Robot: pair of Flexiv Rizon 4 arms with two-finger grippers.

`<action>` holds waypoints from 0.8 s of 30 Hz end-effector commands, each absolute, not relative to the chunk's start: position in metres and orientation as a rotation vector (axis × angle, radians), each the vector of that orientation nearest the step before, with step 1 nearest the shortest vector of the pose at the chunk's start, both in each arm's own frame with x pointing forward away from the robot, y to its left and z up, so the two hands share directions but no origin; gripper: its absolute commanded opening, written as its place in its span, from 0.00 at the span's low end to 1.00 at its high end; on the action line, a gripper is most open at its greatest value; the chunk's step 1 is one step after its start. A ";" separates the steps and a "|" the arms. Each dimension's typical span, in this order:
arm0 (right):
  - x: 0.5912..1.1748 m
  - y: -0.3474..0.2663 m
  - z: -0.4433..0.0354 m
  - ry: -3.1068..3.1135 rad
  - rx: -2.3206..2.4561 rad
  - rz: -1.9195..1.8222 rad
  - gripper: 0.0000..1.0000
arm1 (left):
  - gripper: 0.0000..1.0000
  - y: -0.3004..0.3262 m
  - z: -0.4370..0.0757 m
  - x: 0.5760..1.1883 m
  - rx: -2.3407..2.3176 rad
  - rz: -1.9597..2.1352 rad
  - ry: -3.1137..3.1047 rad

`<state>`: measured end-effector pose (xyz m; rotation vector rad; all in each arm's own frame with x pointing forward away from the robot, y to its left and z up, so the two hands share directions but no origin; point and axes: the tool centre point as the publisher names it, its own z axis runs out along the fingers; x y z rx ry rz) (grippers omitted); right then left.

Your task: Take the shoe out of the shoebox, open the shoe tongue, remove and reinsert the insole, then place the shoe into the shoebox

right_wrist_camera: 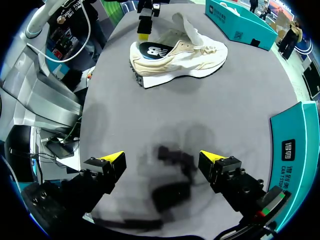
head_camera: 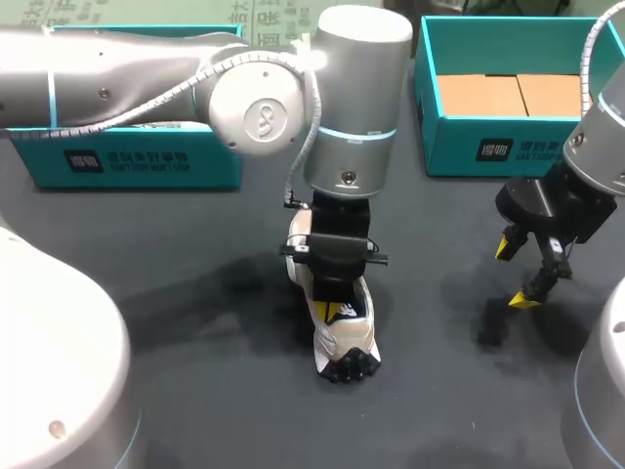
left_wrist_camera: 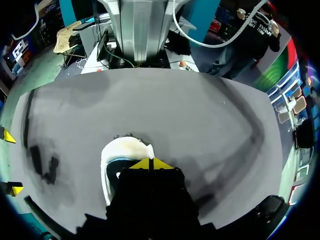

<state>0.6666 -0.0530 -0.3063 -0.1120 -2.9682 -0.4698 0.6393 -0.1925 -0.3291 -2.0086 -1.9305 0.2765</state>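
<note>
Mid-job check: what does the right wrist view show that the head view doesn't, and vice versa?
Only right wrist: the sneaker in side profile, tongue raised, dark insole showing at the heel. Only head: the cardboard inside the right shoebox, and my left arm covering most of the sneaker. Both: left claw at the sneaker's heel opening, right claw open over the table.

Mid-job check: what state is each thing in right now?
Shoe: out of the box, upright on the table, tongue lifted.
Insole: inside the shoe.
Left gripper: shut, at the shoe's heel opening.
Right gripper: open, over bare table.
Shoebox by right arm: open, no shoe inside.
</note>
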 end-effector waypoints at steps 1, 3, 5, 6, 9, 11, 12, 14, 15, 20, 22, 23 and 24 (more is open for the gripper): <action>0.665 -0.053 -0.307 -2.971 -0.113 -0.468 1.00 | 0.00 -0.199 -0.341 0.642 -1.999 0.278 -1.947; 0.665 -0.053 -0.307 -2.971 -0.113 -0.468 1.00 | 0.00 -0.203 -0.346 0.645 -1.994 0.288 -1.946; 0.665 -0.053 -0.307 -2.971 -0.113 -0.468 1.00 | 0.00 -0.206 -0.351 0.647 -1.983 0.282 -1.964; 0.665 -0.053 -0.307 -2.971 -0.113 -0.468 1.00 | 0.00 -0.207 -0.354 0.648 -1.981 0.288 -1.963; 0.665 -0.053 -0.307 -2.971 -0.113 -0.468 1.00 | 0.00 -0.209 -0.358 0.650 -1.967 0.287 -1.971; 0.665 -0.053 -0.307 -2.971 -0.113 -0.468 1.00 | 0.00 -0.209 -0.358 0.651 -1.966 0.287 -1.971; 0.665 -0.053 -0.307 -2.971 -0.113 -0.468 1.00 | 0.00 -0.208 -0.357 0.651 -1.967 0.288 -1.971; 0.665 -0.053 -0.307 -2.971 -0.113 -0.468 1.00 | 0.00 -0.207 -0.352 0.652 -1.979 0.301 -1.978; 0.665 -0.053 -0.307 -2.971 -0.113 -0.468 1.00 | 0.00 -0.207 -0.348 0.652 -1.982 0.313 -1.983; 0.665 -0.053 -0.307 -2.971 -0.113 -0.468 1.00 | 0.00 -0.213 -0.344 0.645 -2.008 0.350 -1.979; 0.665 -0.053 -0.307 -2.971 -0.113 -0.468 1.00 | 0.00 -0.217 -0.352 0.642 -2.007 0.346 -1.972; 0.665 -0.053 -0.307 -2.971 -0.113 -0.468 1.00 | 0.00 -0.219 -0.356 0.641 -2.001 0.345 -1.966; 0.665 -0.053 -0.307 -2.971 -0.113 -0.468 1.00 | 0.00 -0.220 -0.361 0.639 -1.998 0.345 -1.958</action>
